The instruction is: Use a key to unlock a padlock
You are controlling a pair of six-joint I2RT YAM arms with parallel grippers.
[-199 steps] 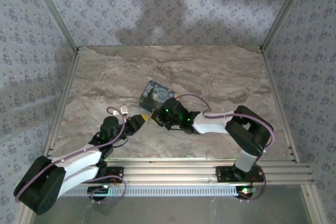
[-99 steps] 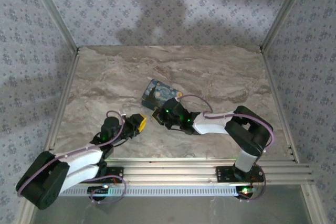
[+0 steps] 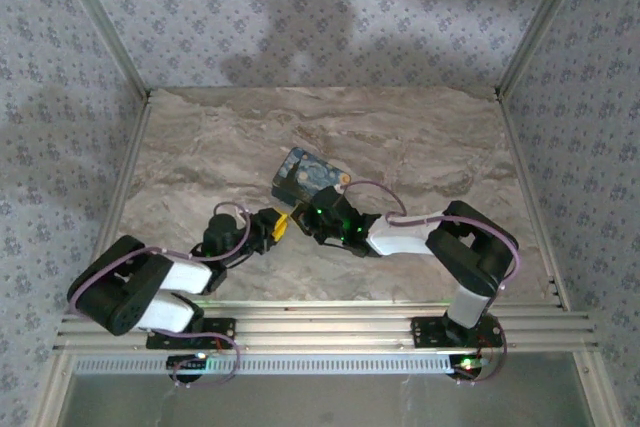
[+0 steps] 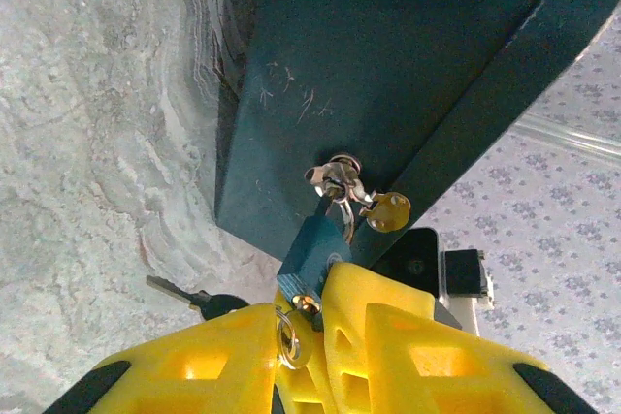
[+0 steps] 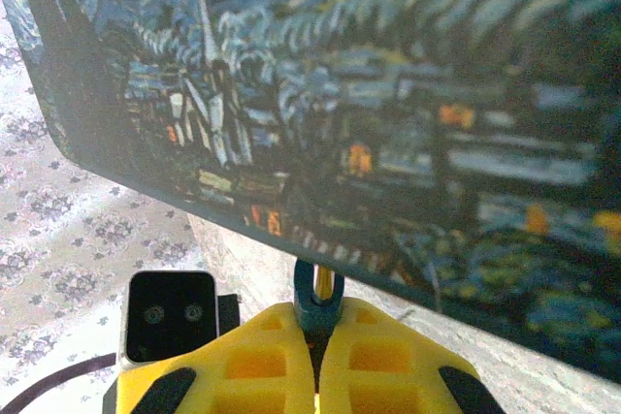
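- Right now your left tool (image 4: 301, 325) sits at the padlock (image 4: 312, 251). Its yellow fingers are drawn close on either side of the padlock's lower end, where a ring (image 4: 286, 331) hangs.
- You cannot tell from the wrist view whether those fingers pinch the padlock, pinch something seated in it, or merely flank it. Treat that grip as unproven.
- The padlock hangs by its shackle from the hasp (image 4: 335, 174) at the edge of the box (image 4: 388, 55), so it is tethered and can only swing. That is probably why the left tool meets it end-on, at the end where the keyway should be.
- A black-headed key (image 4: 189, 291) lies on the bench (image 4: 87, 143) just beside the left finger, seemingly trailing from the ring. A brass tag (image 4: 388, 210) dangles near the hasp.
- Your right tool (image 5: 317, 315) is clenched on a small teal piece (image 5: 317, 283) right under the box's painted face. It may be the padlock seen end-on, but you cannot be sure.
- A hold there would brace the padlock against twisting.
- From above, both tools meet nose to nose at the box's near corner, which I read as one to steady and one to turn.
- With the shackle threaded through the hasp, the padlock looks not yet open.
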